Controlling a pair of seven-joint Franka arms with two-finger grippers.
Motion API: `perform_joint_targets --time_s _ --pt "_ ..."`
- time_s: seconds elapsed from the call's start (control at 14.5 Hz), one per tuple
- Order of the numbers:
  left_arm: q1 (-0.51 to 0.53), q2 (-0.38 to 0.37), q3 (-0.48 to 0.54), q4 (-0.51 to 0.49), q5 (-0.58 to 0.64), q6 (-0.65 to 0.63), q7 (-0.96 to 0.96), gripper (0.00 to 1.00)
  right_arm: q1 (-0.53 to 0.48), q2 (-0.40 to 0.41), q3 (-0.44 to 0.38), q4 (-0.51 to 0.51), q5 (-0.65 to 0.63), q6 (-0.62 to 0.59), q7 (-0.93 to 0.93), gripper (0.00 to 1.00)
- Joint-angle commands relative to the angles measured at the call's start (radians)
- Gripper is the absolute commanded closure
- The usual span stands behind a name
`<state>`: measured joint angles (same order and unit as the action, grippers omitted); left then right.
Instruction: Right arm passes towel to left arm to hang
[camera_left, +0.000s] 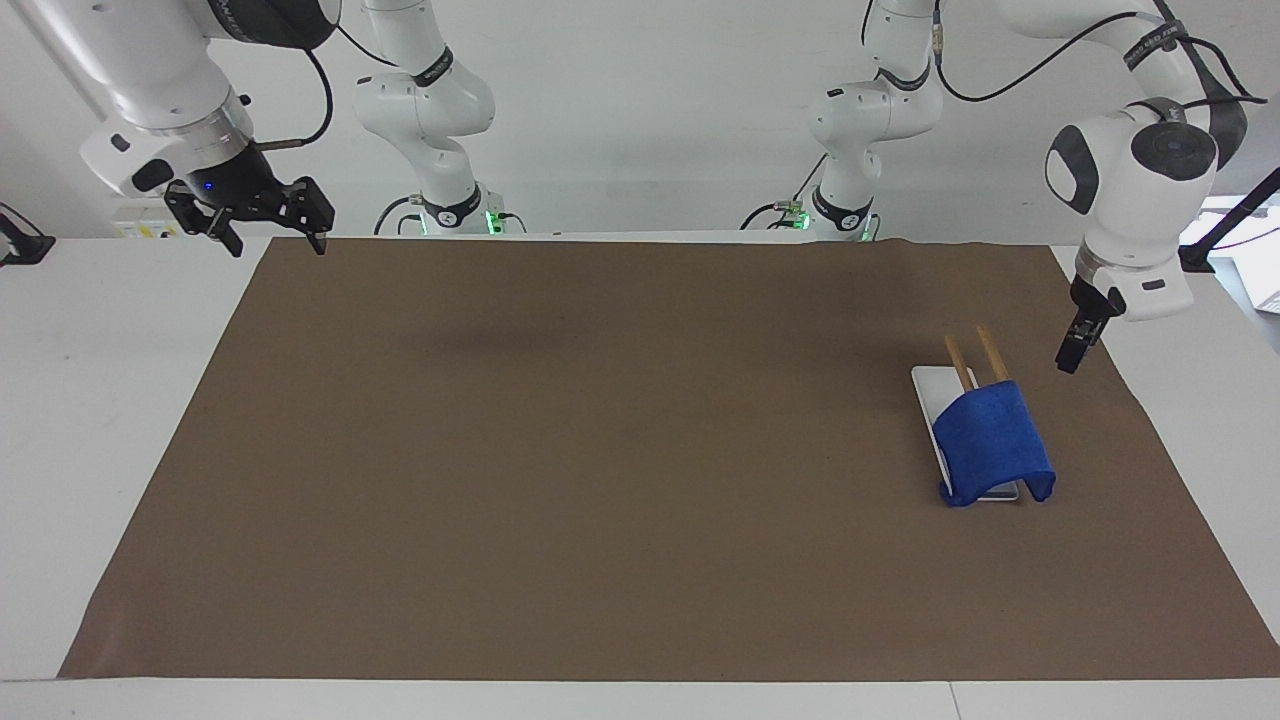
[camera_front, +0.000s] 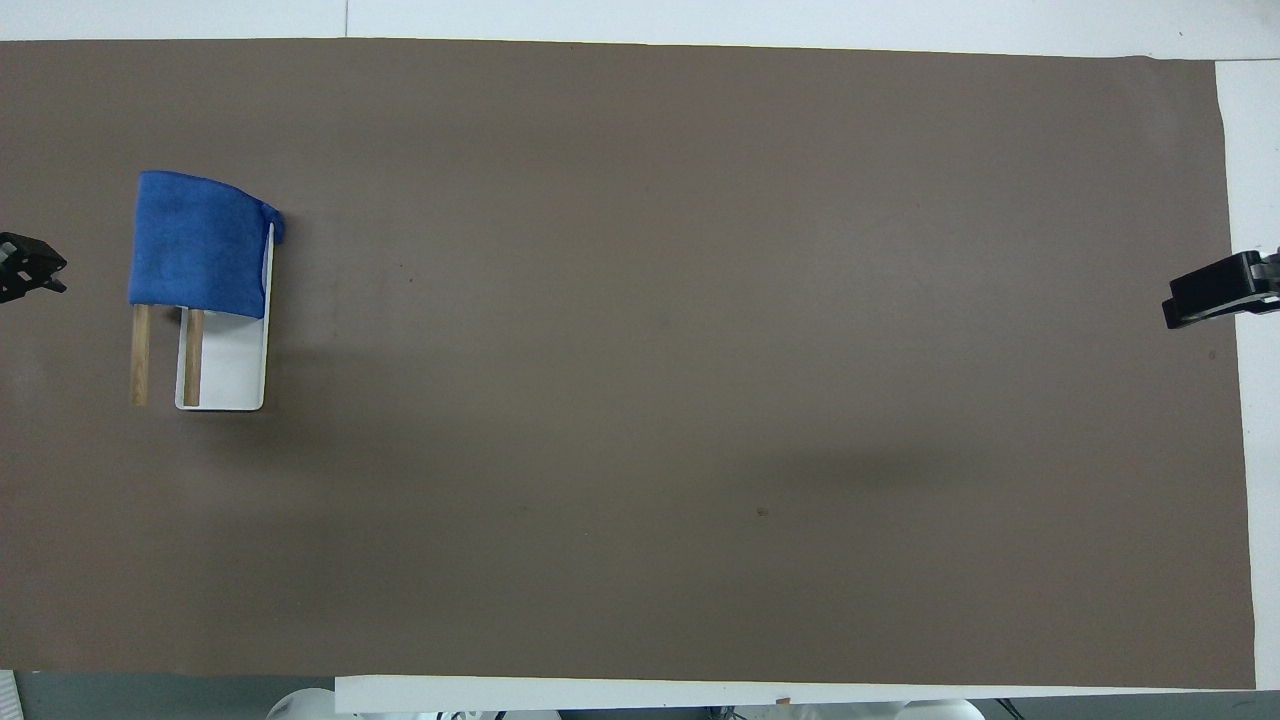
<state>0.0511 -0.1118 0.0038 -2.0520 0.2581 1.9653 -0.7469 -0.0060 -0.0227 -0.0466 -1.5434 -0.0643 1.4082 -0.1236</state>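
The blue towel (camera_left: 990, 440) hangs draped over the two wooden bars (camera_left: 990, 350) of a small white rack (camera_left: 935, 385) at the left arm's end of the table; in the overhead view the towel (camera_front: 200, 245) covers the bars' farther half. My left gripper (camera_left: 1068, 358) is open and empty, up in the air beside the rack and apart from the towel; it shows at the overhead view's edge (camera_front: 40, 280). My right gripper (camera_left: 277, 240) is open and empty and waits over the middle of the table's side edge at the right arm's end, also in the overhead view (camera_front: 1205, 300).
A large brown mat (camera_left: 600, 450) covers most of the white table (camera_left: 120, 400). The rack's white base (camera_front: 235, 370) and bar ends (camera_front: 140, 355) stick out toward the robots from under the towel.
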Motion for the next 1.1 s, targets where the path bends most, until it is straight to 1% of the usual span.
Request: perform_joint_targets --time_s 0.0,0.07,0.21,0.28,0.34,0.41,0.48,0.55,0.62,0.83,1.03 --pt "-0.04 -0.029 0.007 0.093 -0.133 -0.203 0.14 0.0 -0.006 -0.01 -0.003 -0.021 0.008 0.006 -0.019 0.0" --pt "-0.042 -0.026 0.007 0.142 -0.166 -0.283 0.191 0.0 -0.006 -0.013 -0.003 -0.027 0.008 0.005 -0.018 0.0" --pt "-0.045 -0.006 0.004 0.267 -0.194 -0.44 0.361 0.0 -0.009 -0.023 -0.003 -0.053 0.008 0.009 -0.019 0.0" --pt "-0.06 0.03 0.002 0.338 -0.194 -0.507 0.459 0.0 -0.018 -0.026 -0.003 -0.058 0.008 0.021 -0.021 0.0" --pt "-0.065 0.058 0.002 0.399 -0.192 -0.558 0.542 0.0 -0.019 -0.028 -0.003 -0.061 0.006 0.026 -0.022 0.0" --pt "-0.065 0.069 0.002 0.442 -0.197 -0.584 0.588 0.0 -0.02 -0.028 -0.003 -0.063 0.007 0.028 -0.022 0.0" --pt "-0.066 0.093 -0.001 0.466 -0.204 -0.583 0.596 0.0 -0.02 -0.028 -0.003 -0.063 0.006 0.028 -0.022 0.0" --pt "-0.068 0.102 0.001 0.467 -0.244 -0.566 0.595 0.0 -0.017 -0.028 -0.003 -0.063 0.006 0.028 -0.022 0.0" --pt "-0.071 0.112 -0.005 0.47 -0.252 -0.562 0.598 0.0 -0.017 -0.028 -0.003 -0.063 0.006 0.028 -0.022 0.0" --pt "-0.102 0.115 -0.013 0.47 -0.228 -0.556 0.6 0.0 -0.015 -0.028 -0.003 -0.061 0.006 0.026 -0.024 0.0" --pt "-0.099 0.115 -0.012 0.47 -0.232 -0.554 0.601 0.0 -0.015 -0.028 -0.003 -0.061 0.006 0.024 -0.022 0.0"
